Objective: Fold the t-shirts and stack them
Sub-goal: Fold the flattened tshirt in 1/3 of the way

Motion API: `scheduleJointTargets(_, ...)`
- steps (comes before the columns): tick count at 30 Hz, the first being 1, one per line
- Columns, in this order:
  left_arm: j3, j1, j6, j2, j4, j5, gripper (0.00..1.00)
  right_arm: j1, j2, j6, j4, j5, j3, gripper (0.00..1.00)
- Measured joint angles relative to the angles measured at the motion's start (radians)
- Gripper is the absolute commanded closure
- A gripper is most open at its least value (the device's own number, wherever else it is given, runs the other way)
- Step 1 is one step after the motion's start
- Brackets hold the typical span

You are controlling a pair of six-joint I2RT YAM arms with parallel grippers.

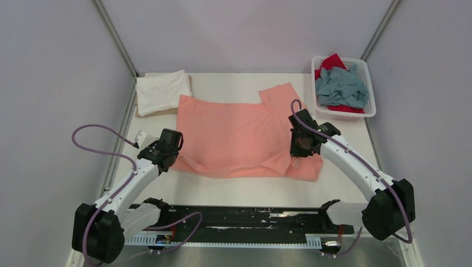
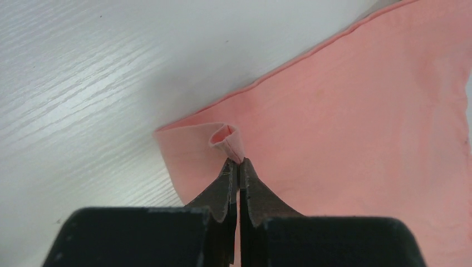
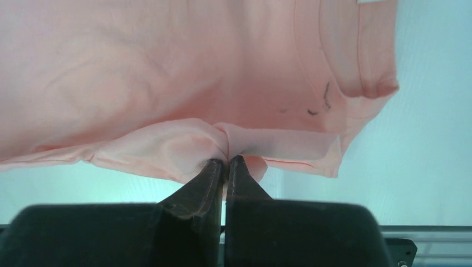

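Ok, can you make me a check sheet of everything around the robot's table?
Surface: white table, no spills seen.
Job's things: salmon-pink t-shirt spread mid-table; white t-shirt folded far left; grey-blue t-shirt and red t-shirt heaped in the lattice basket.
Clutter: tan board under the white t-shirt.
Tools: left tool and right tool both shut on the salmon-pink t-shirt's near edge.
Cables: purple cables loop by both arms.
Surroundings: plain walls, metal posts.

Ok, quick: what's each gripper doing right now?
Left gripper: shut on the salmon-pink cotton t-shirt, pinching a fold at its corner.
Right gripper: shut on the same t-shirt's near edge.
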Motion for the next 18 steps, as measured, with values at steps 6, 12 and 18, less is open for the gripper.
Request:
scheduleJointTargets(6,0.041,0.045,0.035,0.117,0.08,0.0,1.0,-0.071,0.068,-0.052,0.051,0.004,0.048,1.0)
scheduleJointTargets(12,0.076,0.096,0.068,0.212,0.132,0.004,1.0,-0.131,0.146,-0.092,0.079,0.003,0.088,1.0)
scheduleJointTargets(18,0.116,0.118,0.089,0.318,0.175,0.018,1.0,-0.169,0.246,-0.116,0.129,-0.013,0.131,0.98)
